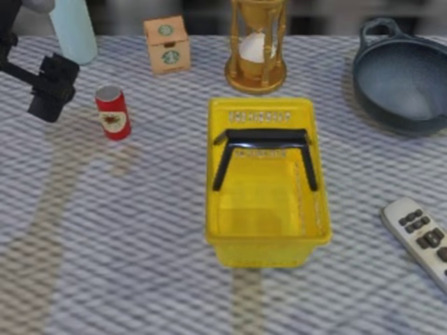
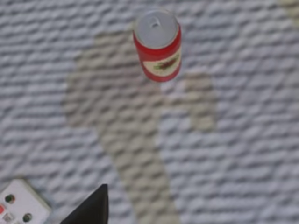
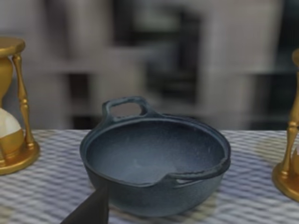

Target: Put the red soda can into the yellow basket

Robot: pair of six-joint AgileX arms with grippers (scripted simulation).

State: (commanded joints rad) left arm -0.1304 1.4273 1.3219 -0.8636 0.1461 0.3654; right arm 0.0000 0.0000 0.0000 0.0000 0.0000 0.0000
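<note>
Left gripper (image 1: 50,87): I see my left arm at the top view's far left, its dark gripper just beside the red soda can and apart from it; it has hold of nothing; I cannot tell how wide the jaws stand, since my left wrist view shows only one dark finger tip (image 2: 93,207).
Red soda can (image 1: 113,112): upright on the striped tablecloth (image 1: 105,244), left of the yellow basket and well apart from it; silver top up, pale label patch on its side; my left wrist view has it standing free on the cloth (image 2: 157,44).
Yellow basket (image 1: 265,112): mid-table, black handles (image 1: 265,136) folded across the opening, embossed lettering on the far rim; nothing inside that I can see.
Right arm: not in the top view; its wrist camera faces the dark pot (image 3: 154,163); jaws I cannot tell.
Around the table: hourglass (image 1: 255,49) behind the basket; small carton (image 1: 167,45) and pale bottle (image 1: 73,28) behind the can; pot at far right; remote control (image 1: 422,237) at the near right.
</note>
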